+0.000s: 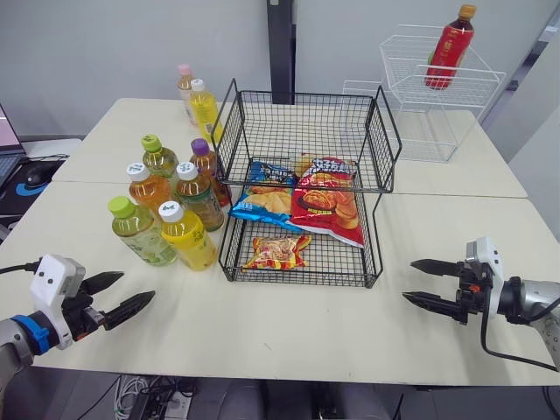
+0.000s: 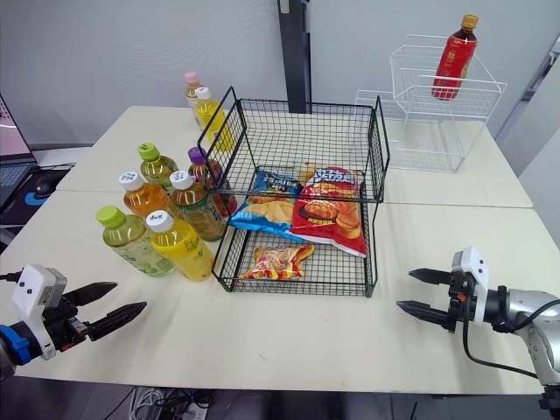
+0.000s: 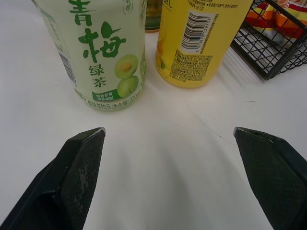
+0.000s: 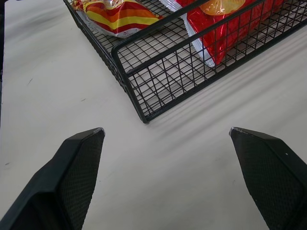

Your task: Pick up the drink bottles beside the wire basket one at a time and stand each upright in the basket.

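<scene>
Eight capped drink bottles [image 1: 198,192] upright in a tight cluster on the counter [image 1: 289,324], just left of the black wire basket [image 1: 297,280]. Nearest the front edge: green-tea bottle [image 1: 140,232] and yellow bottle [image 1: 186,234], side by side, almost touching.

Apparently full, so probably fairly heavy. Thin plastic walls and smooth labels, likely slippery and a little yielding under a squeeze. Best taken across the straight mid-body, below the shoulder, not by the cap.

Left pincer [image 1: 138,289] released, fingers spread wide, low over the counter just short of those two. Right pincer [image 1: 408,280] likewise spread and empty, off the basket's front right corner.

Neighbouring bottles packed close behind, easy to knock over. Basket in two tiers: lower one crowded with snack bags [image 1: 325,201], upper one bare, with a raised side rim to clear on the way in. Well apart at far right, white wire rack [image 1: 411,83] holding a red bottle [image 1: 449,48].
</scene>
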Tool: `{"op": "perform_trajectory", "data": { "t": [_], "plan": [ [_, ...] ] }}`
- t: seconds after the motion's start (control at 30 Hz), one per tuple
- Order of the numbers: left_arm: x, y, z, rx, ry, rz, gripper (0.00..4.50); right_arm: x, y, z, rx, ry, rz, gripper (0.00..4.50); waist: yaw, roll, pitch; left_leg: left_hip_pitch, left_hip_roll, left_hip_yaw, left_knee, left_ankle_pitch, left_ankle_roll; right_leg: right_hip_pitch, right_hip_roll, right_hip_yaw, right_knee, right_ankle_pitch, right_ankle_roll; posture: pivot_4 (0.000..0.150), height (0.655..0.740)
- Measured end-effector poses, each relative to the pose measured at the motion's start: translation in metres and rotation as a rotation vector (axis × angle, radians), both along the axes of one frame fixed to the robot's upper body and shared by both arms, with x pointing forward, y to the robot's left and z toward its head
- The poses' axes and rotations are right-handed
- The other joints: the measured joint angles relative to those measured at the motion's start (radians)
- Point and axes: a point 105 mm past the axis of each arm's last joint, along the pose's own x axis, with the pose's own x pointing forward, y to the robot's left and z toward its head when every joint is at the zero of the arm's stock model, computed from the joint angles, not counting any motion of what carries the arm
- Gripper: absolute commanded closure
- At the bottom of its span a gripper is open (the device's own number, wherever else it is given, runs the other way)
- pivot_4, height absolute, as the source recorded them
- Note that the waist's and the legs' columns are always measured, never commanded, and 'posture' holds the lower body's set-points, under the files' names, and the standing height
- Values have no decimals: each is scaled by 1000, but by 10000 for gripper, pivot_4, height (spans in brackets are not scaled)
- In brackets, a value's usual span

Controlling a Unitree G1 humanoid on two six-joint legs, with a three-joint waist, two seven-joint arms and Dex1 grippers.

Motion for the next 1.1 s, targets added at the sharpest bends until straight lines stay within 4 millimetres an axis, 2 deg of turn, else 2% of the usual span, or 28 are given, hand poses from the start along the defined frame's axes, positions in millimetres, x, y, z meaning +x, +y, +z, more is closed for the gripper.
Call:
{"op": "perform_trajectory", "data": {
  "t": [0.97,1.1],
  "plan": [
    [5,1,-4,-14,-23,27,298,3,2,3,6,-19,-30,0,-1,0,0,0,0,0,0,0,0,0,0,0,0,0,0,1500,7400],
    [4,8,-5,-24,-32,73,298,14,2,15,17,-125,-95,0,-6,0,0,0,0,0,0,0,0,0,0,1,1,0,0,1500,7400]
  ]
}}
